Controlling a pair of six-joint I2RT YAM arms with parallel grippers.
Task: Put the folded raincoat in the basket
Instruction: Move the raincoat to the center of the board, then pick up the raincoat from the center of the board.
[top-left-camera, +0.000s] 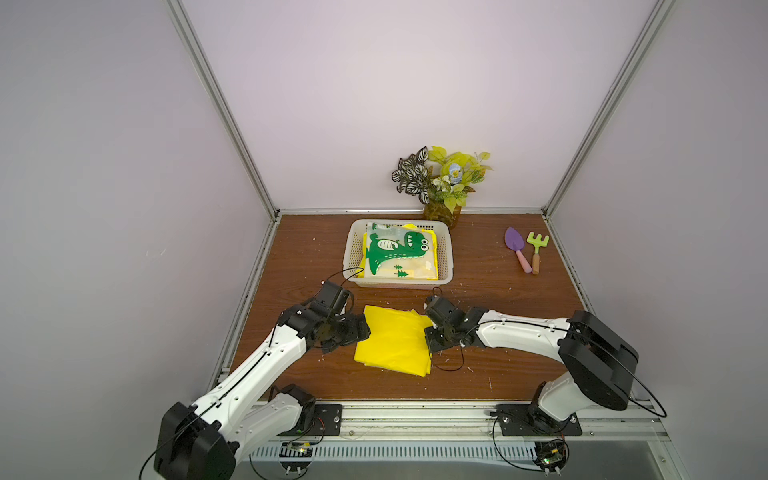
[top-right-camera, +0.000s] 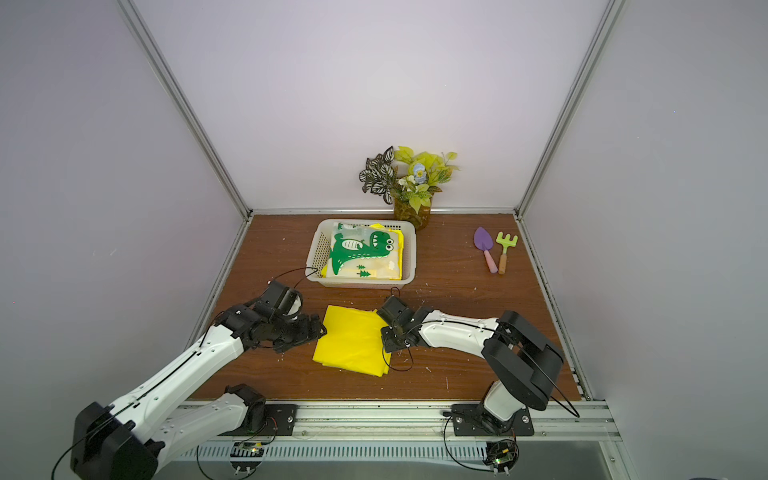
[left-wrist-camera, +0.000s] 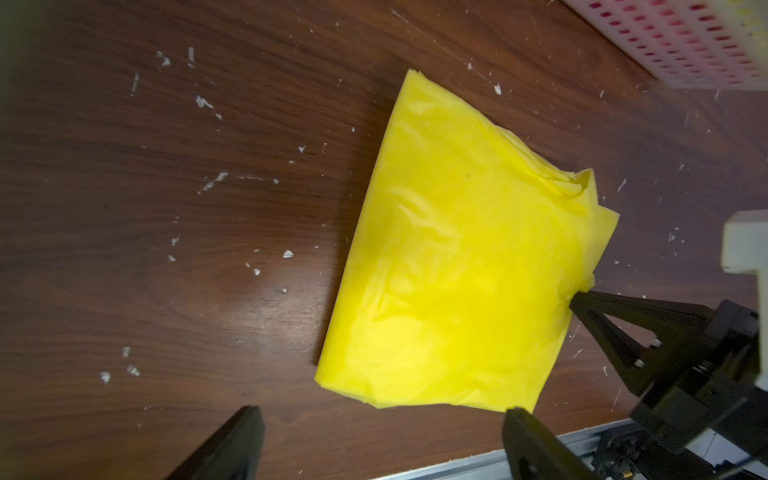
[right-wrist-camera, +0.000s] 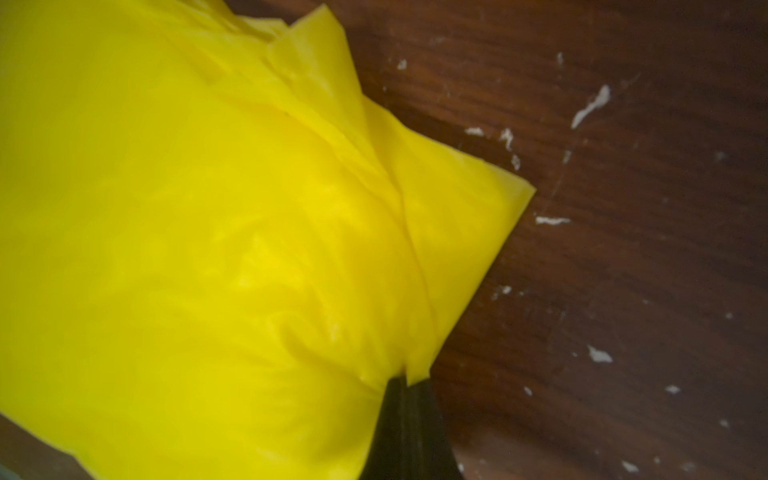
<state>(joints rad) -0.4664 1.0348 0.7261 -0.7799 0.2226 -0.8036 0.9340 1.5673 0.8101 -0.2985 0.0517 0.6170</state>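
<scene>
Early on, imo: yellow raincoat lies folded on the table near the basket, not in it, w/ right gripper pinching one edge, left gripper wide open at the opposite edge; lift & drop-in left.

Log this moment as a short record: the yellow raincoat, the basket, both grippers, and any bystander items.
yellow raincoat: folded, on the table, short of the basket
basket: white, holds a dinosaur-print item
left gripper: open, beside the raincoat, gripping nothing
right gripper: shut on the raincoat's edge
bystanders: potted plant, purple trowel, green rake
</scene>
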